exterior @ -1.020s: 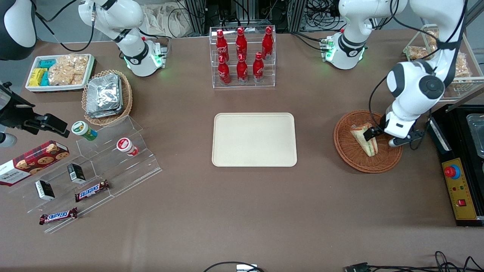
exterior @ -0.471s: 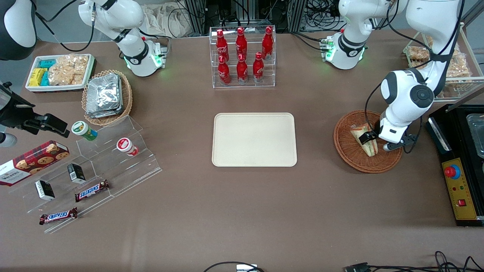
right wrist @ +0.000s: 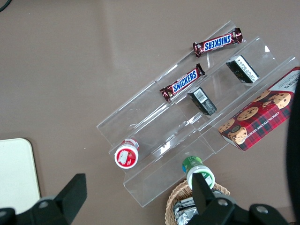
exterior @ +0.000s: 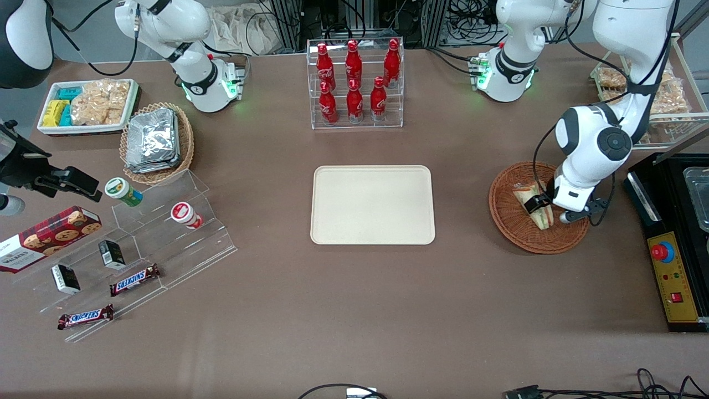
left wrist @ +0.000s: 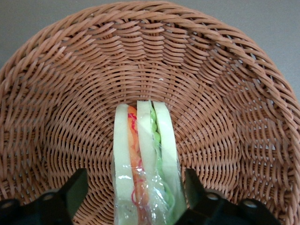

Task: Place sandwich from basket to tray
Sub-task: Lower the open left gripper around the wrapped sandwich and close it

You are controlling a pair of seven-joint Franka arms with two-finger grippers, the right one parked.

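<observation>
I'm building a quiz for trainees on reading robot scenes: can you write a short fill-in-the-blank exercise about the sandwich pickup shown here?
1. The clear-wrapped triangular wedge sandwich lies in the round reddish-brown woven wicker ____.
2. The left arm's gripper is open, with one black finger on each side of the ____.
3. The flat rectangular cream-beige plastic tray holds ____ so far.
4. The clear rack farther from the front camera than the tray holds red ____.

Missing words: basket; sandwich; nothing; bottles
</observation>
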